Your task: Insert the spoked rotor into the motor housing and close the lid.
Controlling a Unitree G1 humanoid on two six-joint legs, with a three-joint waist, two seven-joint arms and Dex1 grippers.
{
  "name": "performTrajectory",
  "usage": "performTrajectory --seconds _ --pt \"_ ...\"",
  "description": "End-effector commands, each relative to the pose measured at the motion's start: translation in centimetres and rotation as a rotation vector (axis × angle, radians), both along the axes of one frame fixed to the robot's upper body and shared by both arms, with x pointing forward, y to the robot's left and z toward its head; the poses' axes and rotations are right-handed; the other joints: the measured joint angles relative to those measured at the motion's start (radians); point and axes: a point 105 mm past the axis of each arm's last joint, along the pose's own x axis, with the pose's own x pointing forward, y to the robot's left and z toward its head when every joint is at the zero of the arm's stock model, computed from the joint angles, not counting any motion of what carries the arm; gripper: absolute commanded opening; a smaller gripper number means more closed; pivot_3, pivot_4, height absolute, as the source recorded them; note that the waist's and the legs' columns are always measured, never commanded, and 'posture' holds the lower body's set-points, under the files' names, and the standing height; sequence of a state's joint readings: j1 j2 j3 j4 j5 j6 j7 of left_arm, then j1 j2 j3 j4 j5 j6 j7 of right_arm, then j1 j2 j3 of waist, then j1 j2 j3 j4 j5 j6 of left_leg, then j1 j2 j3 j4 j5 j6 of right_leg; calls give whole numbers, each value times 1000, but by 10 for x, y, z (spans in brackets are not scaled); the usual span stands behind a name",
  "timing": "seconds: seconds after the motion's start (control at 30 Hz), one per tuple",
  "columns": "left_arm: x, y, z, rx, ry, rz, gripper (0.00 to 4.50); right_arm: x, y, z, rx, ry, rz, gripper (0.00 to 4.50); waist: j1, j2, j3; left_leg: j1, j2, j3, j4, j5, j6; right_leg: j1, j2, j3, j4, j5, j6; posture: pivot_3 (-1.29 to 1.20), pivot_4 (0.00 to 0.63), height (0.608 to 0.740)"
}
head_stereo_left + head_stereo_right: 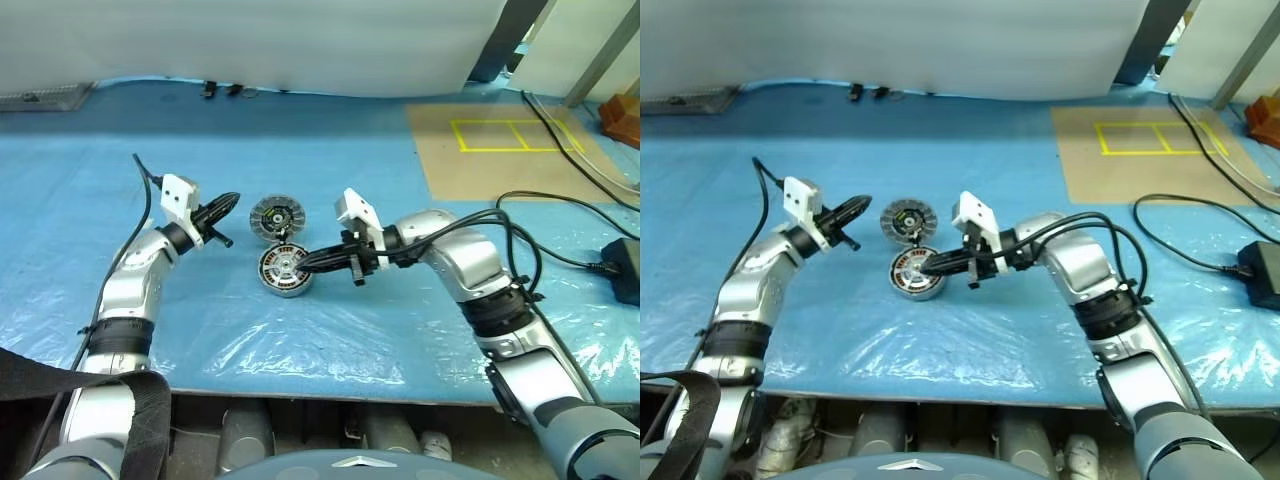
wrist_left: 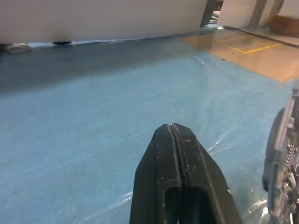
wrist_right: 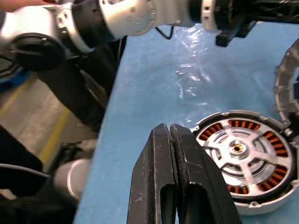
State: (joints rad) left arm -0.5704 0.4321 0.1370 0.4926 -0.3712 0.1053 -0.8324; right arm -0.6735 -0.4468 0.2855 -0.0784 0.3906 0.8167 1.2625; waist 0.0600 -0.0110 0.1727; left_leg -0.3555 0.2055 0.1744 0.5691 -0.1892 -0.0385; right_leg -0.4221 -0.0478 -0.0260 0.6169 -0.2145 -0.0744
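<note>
Both grippers closed and empty beside the motor parts.
The right gripper (image 1: 923, 267) hung over the round silver motor housing with copper windings (image 1: 915, 272); the left gripper (image 1: 858, 206) neared the round grey spoked disc (image 1: 908, 219). A careless sweep could have knocked either part askew.

We take the motor housing (image 1: 285, 269) as our landmark; it lies on the plastic sheet (image 1: 330, 340) that covers the table. Just behind it lies the lid (image 1: 275, 216). The left gripper (image 1: 228, 206) hangs to the left of the lid and behind the housing. The right gripper (image 1: 308, 264) reaches in from the right, over the housing's right edge. Well to the right lies a cardboard panel (image 1: 500, 150), farther back.
</note>
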Motion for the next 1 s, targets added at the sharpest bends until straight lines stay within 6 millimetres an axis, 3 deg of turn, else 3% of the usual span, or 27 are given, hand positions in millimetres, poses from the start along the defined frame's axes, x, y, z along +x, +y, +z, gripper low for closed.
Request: performTrajectory --seconds 0.03,0.13,0.57,0.73,0.87,1.0 --pt "8 -14 17 -54 30 -154 0 -14 -7 17 45 36 27 31 12 0 0 0 0 0 0 0 0 0 0 0 0 0 0 0 150 740" --pt "14 -27 23 -110 78 -257 0 -16 -12 19 45 51 7 31 21 0 0 -1 0 1 0 0 0 0 0 0 0 0 0 0 150 740" --pt "18 -77 14 -79 259 -509 0 -15 -15 25 70 47 -54 31 42 0 0 -8 0 -2 -1 0 -1 -1 0 -6 -6 1 1 0 150 740" --pt "13 -90 31 -97 248 -620 0 -18 -20 22 51 69 -51 31 42 -1 0 -11 0 -4 -1 0 -1 -1 0 -8 -8 1 1 0 150 740" --pt "3 -97 35 -61 267 -730 0 -21 -38 27 29 126 -41 31 47 -1 1 -12 -1 -4 -1 0 -1 -1 -1 -9 -9 1 1 0 150 740" --pt "-11 -103 16 53 328 -821 0 -24 -52 29 8 153 -39 31 49 -1 1 -12 -1 -5 -1 0 -1 -1 -1 -10 -9 1 1 0 150 740"
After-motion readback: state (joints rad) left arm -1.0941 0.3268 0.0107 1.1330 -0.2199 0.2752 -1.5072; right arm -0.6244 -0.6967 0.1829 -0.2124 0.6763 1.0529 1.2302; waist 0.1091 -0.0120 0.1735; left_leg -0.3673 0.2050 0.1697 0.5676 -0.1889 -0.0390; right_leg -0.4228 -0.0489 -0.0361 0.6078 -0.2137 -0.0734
